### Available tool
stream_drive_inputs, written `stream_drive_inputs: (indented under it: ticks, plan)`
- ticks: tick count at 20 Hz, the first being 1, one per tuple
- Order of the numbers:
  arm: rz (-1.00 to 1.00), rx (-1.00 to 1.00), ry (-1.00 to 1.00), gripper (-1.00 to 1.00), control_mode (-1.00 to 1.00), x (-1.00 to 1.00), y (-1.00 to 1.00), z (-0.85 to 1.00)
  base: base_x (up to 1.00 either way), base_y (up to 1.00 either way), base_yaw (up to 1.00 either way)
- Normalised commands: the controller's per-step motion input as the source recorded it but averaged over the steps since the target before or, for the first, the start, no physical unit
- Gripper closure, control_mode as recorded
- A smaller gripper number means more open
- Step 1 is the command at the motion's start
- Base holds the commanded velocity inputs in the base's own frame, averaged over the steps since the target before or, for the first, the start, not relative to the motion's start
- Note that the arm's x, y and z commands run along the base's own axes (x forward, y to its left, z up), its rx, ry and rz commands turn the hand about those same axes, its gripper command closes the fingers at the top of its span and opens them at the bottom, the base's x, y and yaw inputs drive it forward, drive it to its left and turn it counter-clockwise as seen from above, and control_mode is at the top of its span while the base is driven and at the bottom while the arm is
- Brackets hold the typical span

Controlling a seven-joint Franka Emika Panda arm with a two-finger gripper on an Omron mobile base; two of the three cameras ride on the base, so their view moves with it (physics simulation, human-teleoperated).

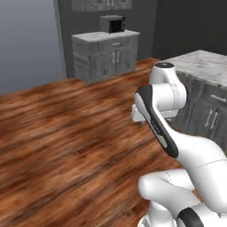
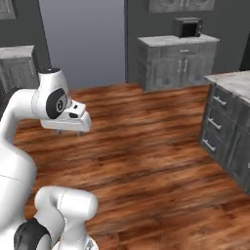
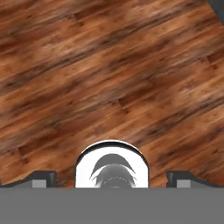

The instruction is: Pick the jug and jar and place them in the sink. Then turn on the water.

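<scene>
Clearly, the robot stood in the middle of the kitchen, over a wide wooden floor [image 1: 57, 133], and the jug, the jar and the sink were not to be seen in any of the pictures, so I could not say where they were. The gripper [image 3: 112, 178] pointed down at the floor; its two dark finger tips [image 3: 41, 178] sat far apart at the bottom of the hand view, so it was spread wide and carried nothing.

As a judgement only: a small cream jug was probably light and stiff, perhaps ceramic, so it could break if dropped into a hard basin. Its smooth tapered body could slip, so a hold low on the body, crosswise to the handle, seemed safest. The jar, if glassy, would be slippery and fragile too; I would take it around the straight body and not at the narrow neck.

For moving, there was much open room on the floor. To the right stood a grey cabinet with a marble top [image 2: 229, 80] and drawers [image 2: 217, 124], near the arm in the left base view; its corner was the edge to watch. A second cabinet [image 1: 106, 55] with a microwave [image 1: 112, 23] stood well apart at the far wall
</scene>
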Motion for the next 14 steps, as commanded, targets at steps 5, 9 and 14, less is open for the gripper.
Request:
stream_drive_inputs:
  ticks: [5, 9, 14]
  plan:
    - [0.00, 0.00, 0.00, -1.00, 1.00, 0.00, 0.00, 0.00, 0.00, -0.41, -0.77]
    - [0.00, 0.00, 0.00, -1.00, 1.00, 0.00, 0.00, 0.00, 0.00, -0.77, -0.66]
    - [0.00, 0.00, 0.00, -1.00, 1.00, 0.00, 0.00, 0.00, 0.00, -0.60, -0.70]
